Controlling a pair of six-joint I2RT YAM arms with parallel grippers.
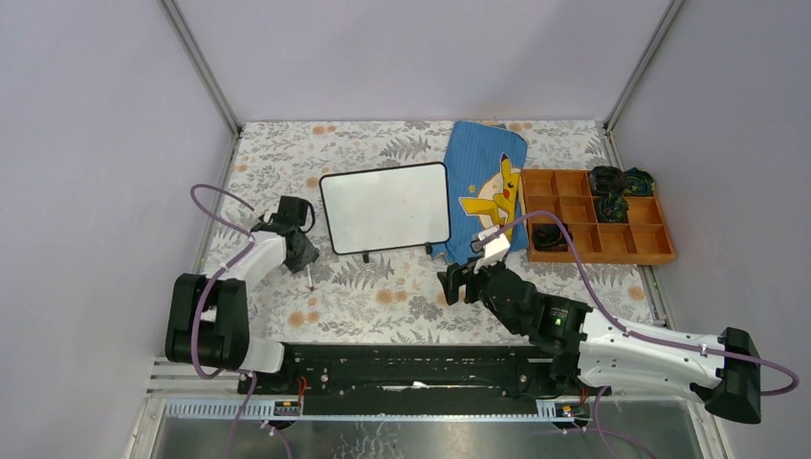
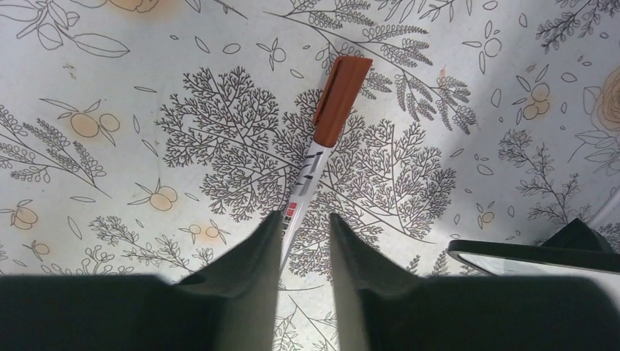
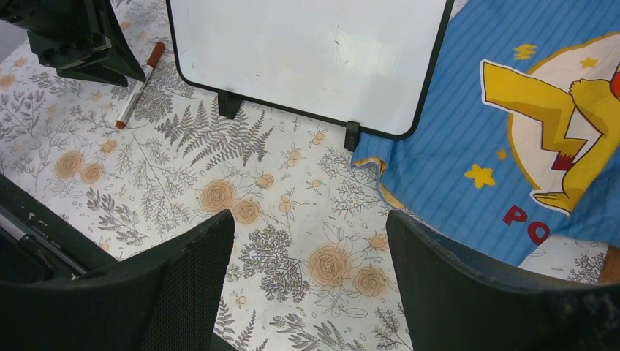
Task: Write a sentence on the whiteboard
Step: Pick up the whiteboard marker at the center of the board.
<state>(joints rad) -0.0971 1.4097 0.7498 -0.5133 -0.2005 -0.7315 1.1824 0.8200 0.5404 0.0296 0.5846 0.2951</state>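
Left wrist view, bottom centre: left gripper (image 2: 305, 217) jaws set narrow astride the white barrel of the red-brown-capped marker (image 2: 319, 142), which lies on the floral-patterned counter (image 2: 110, 183). A sliver of gap shows on one side, so I judge there is no firm grip yet. I'd close square on the barrel, below the cap. Right gripper (image 3: 307, 221) jaws wide, empty. Farther off, mid-frame in the top view, the black-framed white whiteboard (image 1: 385, 207) stands with no writing visible.
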